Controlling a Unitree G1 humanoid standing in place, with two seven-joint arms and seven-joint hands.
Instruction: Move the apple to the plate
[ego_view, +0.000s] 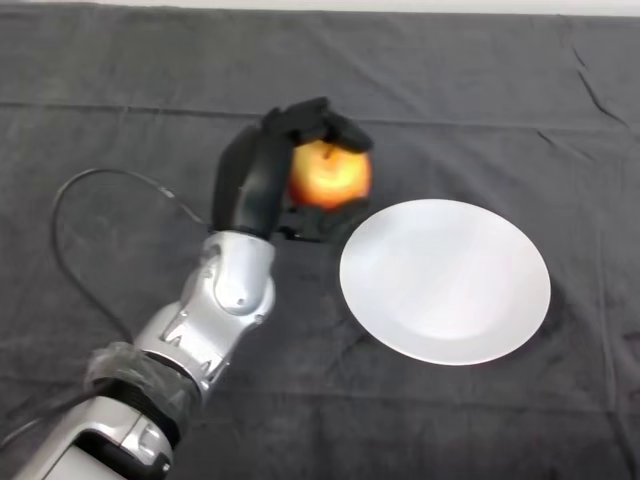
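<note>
A red and yellow apple (330, 176) is held in my left hand (262, 178), whose black fingers curl over its top and whose thumb wraps under it. The hand and apple are just left of and beyond the upper left rim of a white round plate (445, 281). The plate lies flat on the dark cloth at centre right and holds nothing. I cannot tell whether the apple rests on the cloth or is lifted. My silver-grey arm comes in from the lower left.
The dark cloth (450, 100) covers the whole table, with creases at the far right. The table's far edge runs along the top of the view.
</note>
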